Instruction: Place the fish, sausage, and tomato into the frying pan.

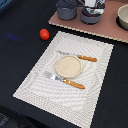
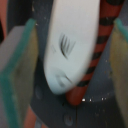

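In the exterior view my gripper hangs directly over the frying pan, a shallow grey vessel on the brown board at the back. In the wrist view the white fish lies between my two fingers, with a narrow gap showing on each side. The jaws stand apart. The dark reddish sausage lies under and beside the fish on the pan's dark inside. The red tomato sits on the dark table, toward the exterior view's left of the placemat, far from the gripper.
A taller blue-grey pot stands next to the pan on the brown board. A pale bowl is at the board's far end. The striped placemat holds a tan plate, a fork and a knife.
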Available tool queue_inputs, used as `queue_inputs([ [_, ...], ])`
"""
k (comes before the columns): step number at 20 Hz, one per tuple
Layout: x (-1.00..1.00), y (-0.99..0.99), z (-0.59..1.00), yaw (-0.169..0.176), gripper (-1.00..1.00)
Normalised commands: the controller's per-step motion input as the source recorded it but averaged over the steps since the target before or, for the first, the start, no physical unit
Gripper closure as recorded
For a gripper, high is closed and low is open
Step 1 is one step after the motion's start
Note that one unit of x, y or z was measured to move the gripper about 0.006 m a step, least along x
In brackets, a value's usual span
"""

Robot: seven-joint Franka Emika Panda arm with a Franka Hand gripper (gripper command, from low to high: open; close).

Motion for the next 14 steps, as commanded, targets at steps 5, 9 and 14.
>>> queue_inputs([
  [5, -0.4, -0.39, 0.71, 0.0, -1.0],
  [9, -0.55, -0.64, 0.5, 0.0, -1.0],
  [14, -0.51, -0.69, 0.37, 0.0, -1.0],
])
